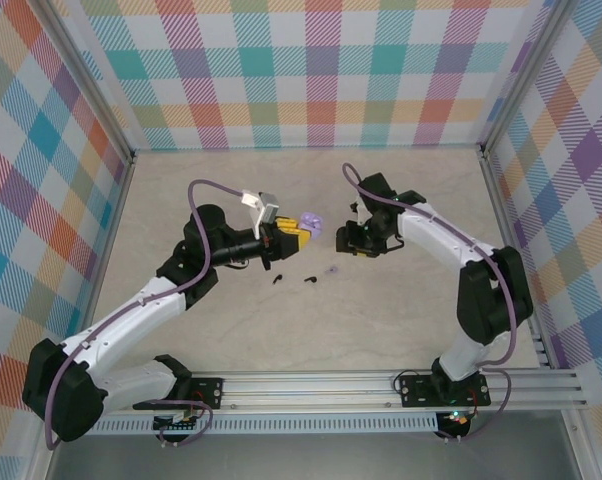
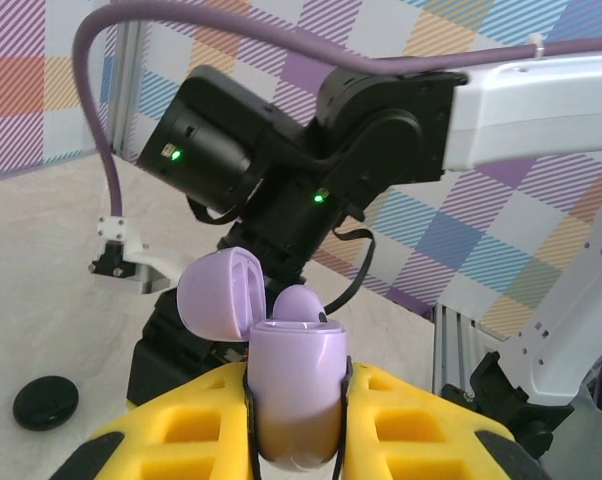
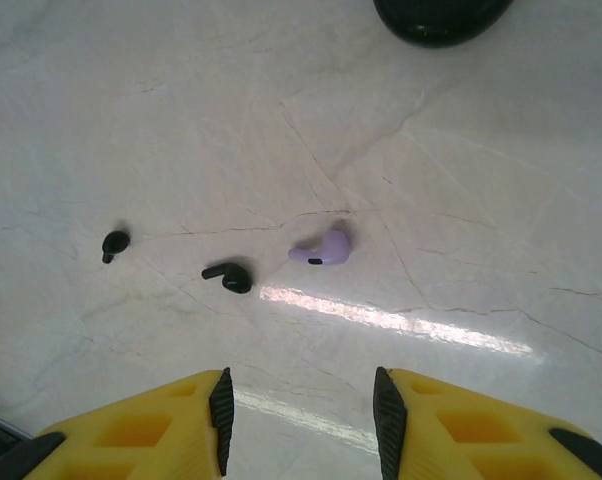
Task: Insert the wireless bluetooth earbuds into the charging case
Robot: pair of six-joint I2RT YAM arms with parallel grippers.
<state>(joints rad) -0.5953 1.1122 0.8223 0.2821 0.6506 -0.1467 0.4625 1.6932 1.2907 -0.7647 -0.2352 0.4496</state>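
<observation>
Step in hand: filling the lilac charging case [image 2: 296,385], which is lid-up and pinched between the left fingers [image 2: 411,425], raised off the worktop [image 3: 131,100]. Seated lilac earbud [image 2: 299,300]: apparently 1. Right fingers [image 3: 461,420] are spread and empty above the loose stock. Loose lilac earbud [image 3: 323,250]: 1. Black earbud [image 3: 229,275] plus second black earbud [image 3: 114,242]: 2. Black case [image 2: 45,400]: 1. Next move probably calls for a fine pinch on the loose lilac earbud.
</observation>
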